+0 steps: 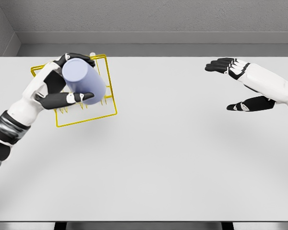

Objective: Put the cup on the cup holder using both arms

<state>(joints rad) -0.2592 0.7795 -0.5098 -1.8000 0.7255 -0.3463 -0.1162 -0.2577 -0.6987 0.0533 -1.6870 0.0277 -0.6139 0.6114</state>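
Observation:
A pale lavender cup (84, 80) lies tilted in my left hand (76, 79), whose black fingers wrap over its top and under its side. The hand holds it above the yellow wire cup holder (111, 103) at the table's far left. Short yellow pegs stick up from the rack under the cup. Whether the cup touches the pegs cannot be seen. My right hand (235, 84) hovers over the far right of the table, fingers spread, holding nothing, well away from the cup.
The white table (173, 158) stretches wide in front of both arms. A grey wall runs behind its far edge. A small white knob (92, 54) shows at the rack's back edge.

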